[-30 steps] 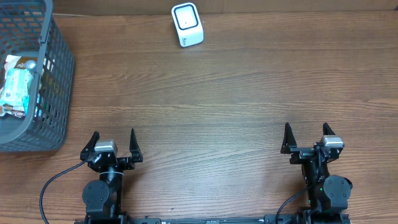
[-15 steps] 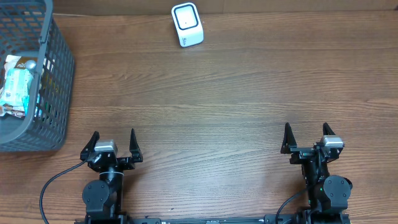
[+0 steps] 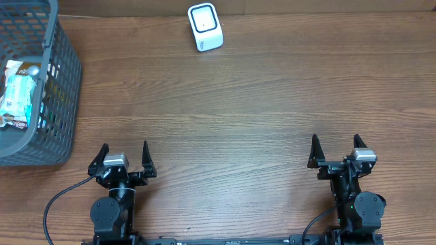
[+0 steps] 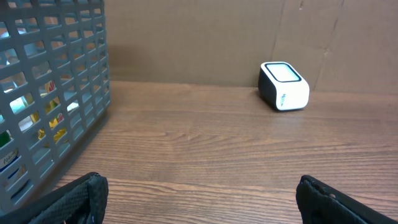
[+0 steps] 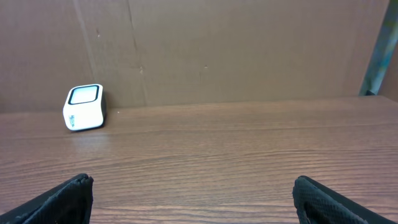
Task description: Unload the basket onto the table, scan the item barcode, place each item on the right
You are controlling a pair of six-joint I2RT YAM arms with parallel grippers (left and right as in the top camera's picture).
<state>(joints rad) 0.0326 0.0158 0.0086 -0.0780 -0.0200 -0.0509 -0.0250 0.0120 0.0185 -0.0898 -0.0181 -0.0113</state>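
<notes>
A white barcode scanner (image 3: 205, 27) with a dark window stands at the table's far edge; it also shows in the left wrist view (image 4: 283, 86) and in the right wrist view (image 5: 84, 107). Packaged items (image 3: 19, 94) lie inside a grey mesh basket (image 3: 58, 102) at the far left. My left gripper (image 3: 123, 154) rests open near the front edge, left of centre, with nothing between its fingers. At the front right my right gripper (image 3: 335, 148) is open and holds nothing. Both stand far from the scanner, but the left one is close to the basket.
The basket's wall (image 4: 56, 93) fills the left of the left wrist view. A brown cardboard wall (image 5: 249, 50) closes off the back of the wooden table (image 3: 259, 116).
</notes>
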